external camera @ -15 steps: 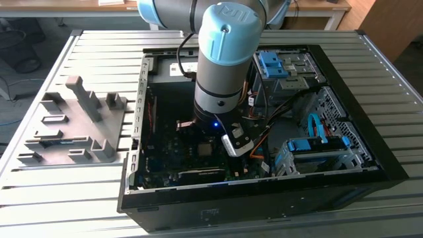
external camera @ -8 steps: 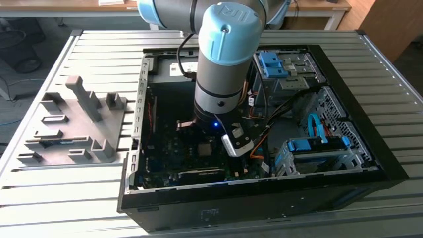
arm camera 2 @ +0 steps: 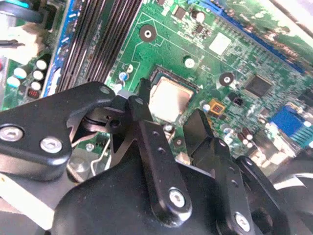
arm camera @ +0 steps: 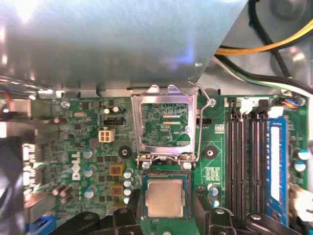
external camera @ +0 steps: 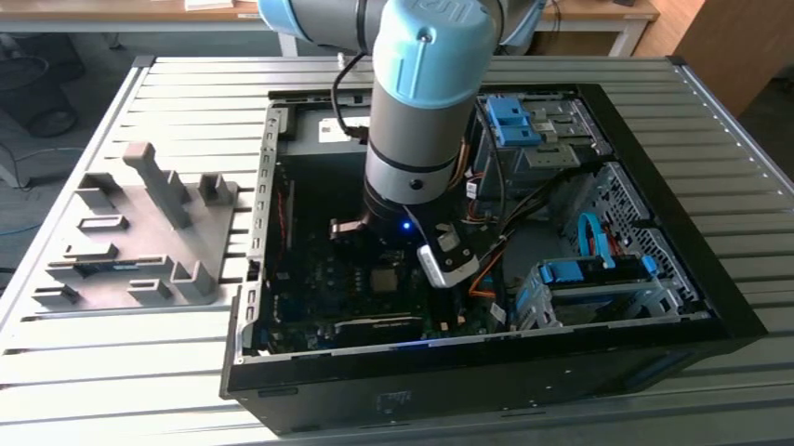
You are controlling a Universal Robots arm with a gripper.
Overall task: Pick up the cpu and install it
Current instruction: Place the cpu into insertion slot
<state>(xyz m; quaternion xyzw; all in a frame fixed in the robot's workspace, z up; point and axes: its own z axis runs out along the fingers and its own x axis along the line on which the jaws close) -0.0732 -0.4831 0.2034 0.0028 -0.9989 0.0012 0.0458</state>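
The cpu (arm camera: 165, 197) (arm camera 2: 169, 100) is a small square chip with a dull tan-silver face. It lies flat in its socket on the green motherboard (arm camera: 88, 147). My gripper (arm camera: 166, 197) (arm camera 2: 170, 100) hovers low over it, open, with one black finger (arm camera: 131, 211) (arm camera 2: 142, 105) on each side of the socket. Small gaps show between the fingers and the chip's edges. The socket's metal load plate (arm camera: 165, 125) stands swung up behind the chip. In the exterior view the arm (external camera: 416, 111) reaches down into the open computer case (external camera: 670, 251), with the cpu (external camera: 385, 279) just below the wrist.
Black memory slots and a blue memory stick (arm camera: 276, 161) run beside the socket. Yellow and black cables (arm camera: 264, 46) cross near a metal panel (arm camera: 122, 44). A blue drive cage (external camera: 583, 274) fills the case's corner. A grey fixture tray (external camera: 137, 232) lies outside on the slatted table.
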